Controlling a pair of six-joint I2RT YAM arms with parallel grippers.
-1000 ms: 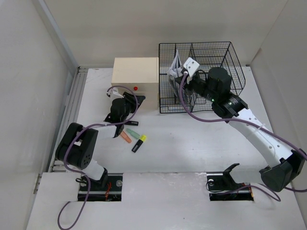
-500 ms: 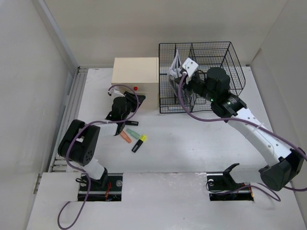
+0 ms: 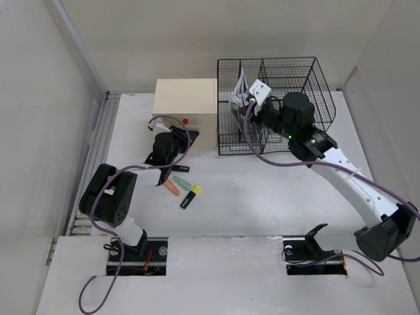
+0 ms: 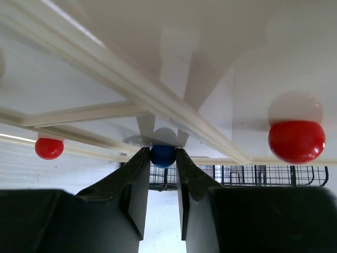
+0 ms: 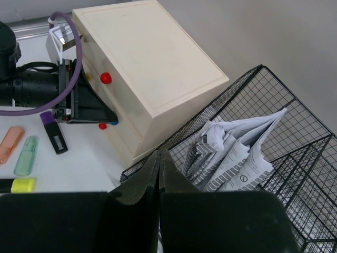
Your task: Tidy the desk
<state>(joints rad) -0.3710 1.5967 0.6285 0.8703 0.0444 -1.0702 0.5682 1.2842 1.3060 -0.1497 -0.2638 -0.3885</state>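
Observation:
On the white desk [image 3: 262, 197] stands a cream drawer box [image 3: 185, 98] with coloured knobs. My left gripper [image 4: 162, 158] is at the box's front, low down, and both fingertips press the sides of a small blue knob [image 4: 162, 155]. The top view shows the left gripper [image 3: 159, 133] against the box's front, fingertips a little right of its middle. Above the front left corner of the black wire rack [image 3: 275, 105] hangs my right gripper [image 5: 159, 155], shut with nothing between its fingers.
Red knobs [image 4: 296, 141] [image 4: 49, 148] flank the blue one. Orange [image 3: 172, 187] and green [image 3: 182, 181] markers, a yellow-black highlighter [image 3: 190, 195] and a small black-purple item [image 5: 54, 134] lie in front of the box. Folded papers [image 5: 237, 153] stand in the rack's left compartment.
My left gripper edged toward the drawer box and its fingers closed in on the blue knob. The right arm has stayed still.

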